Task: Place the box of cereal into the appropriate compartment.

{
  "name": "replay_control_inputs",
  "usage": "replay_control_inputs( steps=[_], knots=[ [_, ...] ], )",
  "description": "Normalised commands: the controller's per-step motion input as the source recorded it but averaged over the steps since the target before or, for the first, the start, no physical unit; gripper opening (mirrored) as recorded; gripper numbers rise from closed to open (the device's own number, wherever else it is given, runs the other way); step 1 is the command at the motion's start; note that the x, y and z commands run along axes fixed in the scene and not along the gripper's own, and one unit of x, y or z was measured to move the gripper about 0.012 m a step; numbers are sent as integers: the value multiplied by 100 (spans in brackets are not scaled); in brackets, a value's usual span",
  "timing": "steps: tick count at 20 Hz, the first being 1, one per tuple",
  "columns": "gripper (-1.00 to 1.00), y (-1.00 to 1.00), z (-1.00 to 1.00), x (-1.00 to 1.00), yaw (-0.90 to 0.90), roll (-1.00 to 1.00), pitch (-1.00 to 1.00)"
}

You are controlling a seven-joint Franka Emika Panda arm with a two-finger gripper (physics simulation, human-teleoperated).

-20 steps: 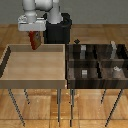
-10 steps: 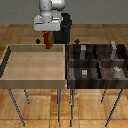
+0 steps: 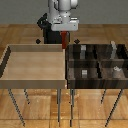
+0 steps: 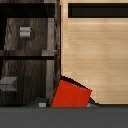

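the end effector (image 3: 64, 36) hangs above the scene with the box of cereal (image 3: 64, 39) clamped between its fingers, the red box dangling upright beneath the white wrist. in the wrist view the box of cereal (image 4: 71, 94) shows as a tilted red slab close under the camera; the fingers themselves are mostly hidden there, only dark grey bits at the box's sides, so the grip is read mainly from the exterior view, where the box is clear of every surface.

directly below the end effector runs the seam where two trays meet. to the exterior view's left of it sits the light wooden tray (image 3: 12, 60), a single open bin with pale floor and raised walls. to the exterior view's right sits the dark compartment tray (image 3: 97, 62), split by dividers into several cells. the box hangs over the far edge of that seam, just about above the dark tray's near-side wall, though the low resolution makes it hard to say which tray it is truly over.

small grey blocks (image 3: 84, 73) lie in the dark tray's cells, well below and to the exterior view's right of the end effector; in the wrist view one grey block (image 4: 24, 32) rests in a cell beyond a divider. both trays stand on thin metal legs (image 3: 59, 105) over a wooden floor (image 3: 20, 32).
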Motion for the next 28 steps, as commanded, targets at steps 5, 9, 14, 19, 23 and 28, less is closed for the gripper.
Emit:
replay_control_inputs(
  steps=[5,9,14,19,23,28],
  knots=[
    [-100,100,0,0,0,0,0],
    [-100,100,0,0,0,0,0],
    [-100,100,0,0,0,0,0],
    [-100,100,0,0,0,0,0],
    [-100,100,0,0,0,0,0],
    [-100,100,0,0,0,0,0]
  ],
)
